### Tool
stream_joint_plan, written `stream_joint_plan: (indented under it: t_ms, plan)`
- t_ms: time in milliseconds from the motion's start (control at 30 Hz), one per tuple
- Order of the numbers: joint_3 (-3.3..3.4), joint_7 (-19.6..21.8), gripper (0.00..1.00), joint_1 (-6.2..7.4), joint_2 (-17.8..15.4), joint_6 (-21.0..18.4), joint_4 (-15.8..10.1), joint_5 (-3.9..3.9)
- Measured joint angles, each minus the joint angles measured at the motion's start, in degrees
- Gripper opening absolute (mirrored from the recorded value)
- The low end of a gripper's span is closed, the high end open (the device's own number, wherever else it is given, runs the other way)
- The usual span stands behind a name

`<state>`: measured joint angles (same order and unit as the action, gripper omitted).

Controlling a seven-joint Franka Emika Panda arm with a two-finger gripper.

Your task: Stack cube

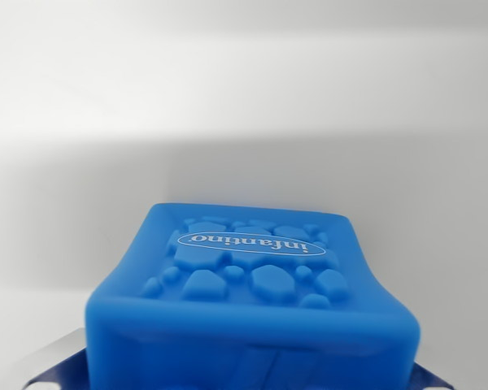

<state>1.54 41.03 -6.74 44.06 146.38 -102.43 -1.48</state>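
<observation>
One blue cube (pixel 252 301) fills the lower frame, pressed in at its sides; we cannot tell the fingers' state. Above it we see bare pale surface (pixel 244 97).

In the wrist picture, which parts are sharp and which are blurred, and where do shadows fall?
Wrist view: the blue cube fills the lower frame, its embossed top with the logo fairly sharp, its near edge soft; the pale background is blurred, with a soft grey shadow band behind the cube.

A plain white surface (pixel 244 97) fills the background, crossed by soft grey shadow.
</observation>
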Motion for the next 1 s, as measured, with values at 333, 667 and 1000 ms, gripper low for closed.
stream_joint_plan:
  t_ms: [333,667,1000]
  plan:
    - [0.00,0.0,0.00,0.00,-2.0,-1.2,-0.7,0.00]
    - [0.03,0.0,0.00,0.00,-4.6,-3.0,-1.4,0.00]
    - [0.05,0.0,0.00,0.00,-7.9,-5.5,-2.1,0.00]
